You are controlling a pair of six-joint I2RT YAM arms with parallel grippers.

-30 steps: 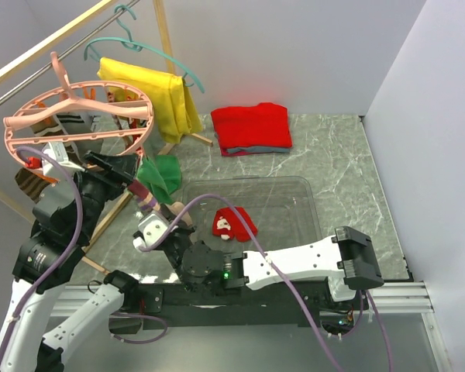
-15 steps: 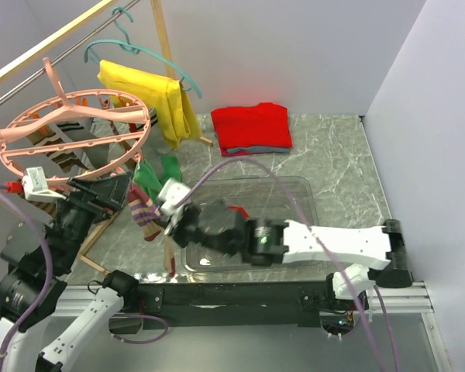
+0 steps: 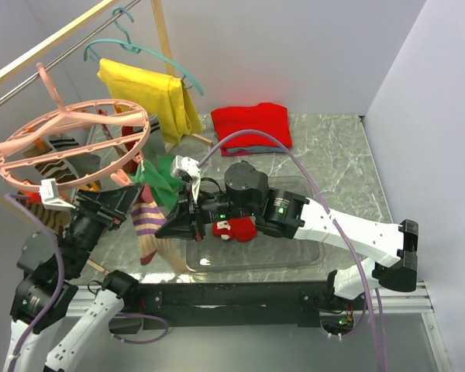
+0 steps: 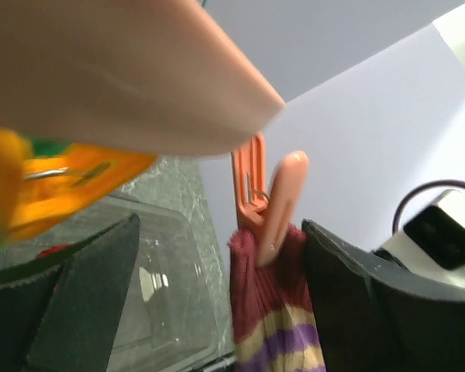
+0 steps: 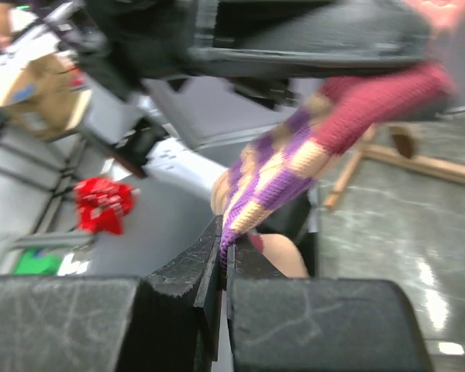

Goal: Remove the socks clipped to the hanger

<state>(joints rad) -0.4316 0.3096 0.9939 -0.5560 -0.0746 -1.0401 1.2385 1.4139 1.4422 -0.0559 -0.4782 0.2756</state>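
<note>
Hanging from a pink clip (image 4: 273,203) on the hanger (image 3: 70,143), the striped sock (image 3: 149,225) has its maroon cuff caught in that clip and its tan and purple bands running down toward 6 o'clock. The hanger sits tilted at 10 o'clock in the overhead view, with more socks (image 3: 43,172), dark and striped, clipped under its rim at 9 o'clock.

The left fingers (image 4: 356,302) are spread wide and released. In the left wrist view 1 stands at 8 o'clock of the clip and the other at 4 o'clock, and neither touches the clip or the cuff. An orange clip (image 4: 70,180) shows blurred at 9 o'clock in that view.

The right fingers (image 5: 221,267) are clenched on the middle of the striped sock, and the fabric rises from them toward 2 o'clock in the right wrist view. The right arm reaches in from 4 o'clock across a clear bin (image 3: 298,194) on the marbled surface (image 3: 341,155).

A red sock (image 3: 234,227) with a white figure lies in the bin, just at 3 o'clock of the right fingers. A green cloth (image 3: 161,174) hangs at 12 o'clock of the striped sock. A folded red garment (image 3: 252,128) lies on the surface at 12 o'clock, and a yellow shirt (image 3: 151,97) hangs on a teal hanger (image 3: 132,46) at 11 o'clock.
</note>
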